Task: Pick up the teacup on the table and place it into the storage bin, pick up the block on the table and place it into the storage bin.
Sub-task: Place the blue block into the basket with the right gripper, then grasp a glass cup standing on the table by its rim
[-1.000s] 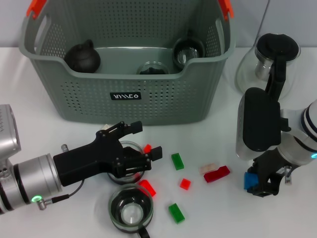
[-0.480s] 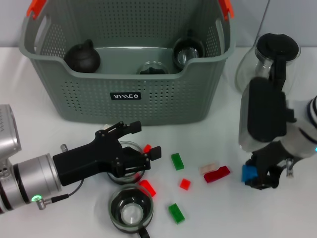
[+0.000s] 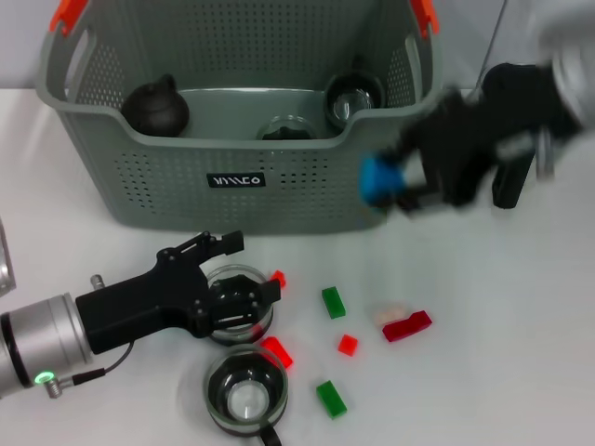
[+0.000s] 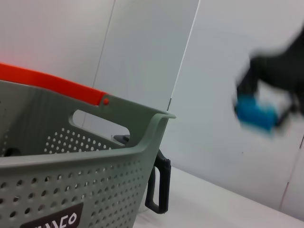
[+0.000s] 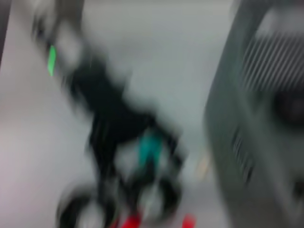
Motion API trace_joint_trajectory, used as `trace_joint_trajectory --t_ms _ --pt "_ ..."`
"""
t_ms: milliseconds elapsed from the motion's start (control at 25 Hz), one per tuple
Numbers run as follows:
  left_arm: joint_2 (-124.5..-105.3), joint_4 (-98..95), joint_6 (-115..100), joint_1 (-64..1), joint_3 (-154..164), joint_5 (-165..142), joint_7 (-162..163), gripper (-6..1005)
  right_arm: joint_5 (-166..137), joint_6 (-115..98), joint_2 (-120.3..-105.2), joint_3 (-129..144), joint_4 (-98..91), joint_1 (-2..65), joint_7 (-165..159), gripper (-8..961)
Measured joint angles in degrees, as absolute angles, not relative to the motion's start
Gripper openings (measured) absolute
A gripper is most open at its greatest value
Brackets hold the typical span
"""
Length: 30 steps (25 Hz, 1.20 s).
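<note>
White tabletop (image 3: pixel 521 372) lies bare to the right of the scattered red and green blocks (image 3: pixel 333 302). At its far side stands the grey perforated storage bin (image 3: pixel 237 181), orange clips on its rim, already holding dark round vessels. Just before the bin's right front corner, the right gripper (image 3: pixel 395 186) hangs above the table, pinching a blue block (image 3: pixel 376 178). Low at the front, the left gripper (image 3: pixel 244 297) is open above a clear glass teacup (image 3: pixel 237 311); another cup (image 3: pixel 246 395) sits nearer.
</note>
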<state>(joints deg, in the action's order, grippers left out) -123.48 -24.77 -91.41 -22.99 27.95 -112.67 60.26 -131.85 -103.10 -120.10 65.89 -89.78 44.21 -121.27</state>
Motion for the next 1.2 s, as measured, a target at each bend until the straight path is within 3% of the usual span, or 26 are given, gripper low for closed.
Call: trace_joint_trajectory --t_ms 240,440,560,840,1200 --pt "-123.43 -25.3 -91.7 -22.8 28.0 -112.7 60.3 915 -130.3 -92.5 -119.3 55.5 -79.2 53.8 -122.5 481" --pt "-123.37 -25.5 -91.8 -22.9 27.9 -112.7 60.3 915 -131.4 -76.0 -116.28 55.7 -61.5 59.3 -121.5 497" --pt "-123.35 -25.6 -91.8 -22.9 28.0 -112.7 60.3 915 -133.8 -69.6 -115.33 56.6 -54.0 61.2 -120.7 506" --pt "-123.32 -25.6 -91.9 -22.6 27.9 -112.7 60.4 915 -139.0 -64.5 -116.46 58.7 -51.1 61.0 -120.4 528" --pt "-122.75 -28.9 -95.9 -22.4 28.4 -114.6 61.0 914 -134.1 -67.8 -117.81 58.4 -58.3 56.4 -117.0 745"
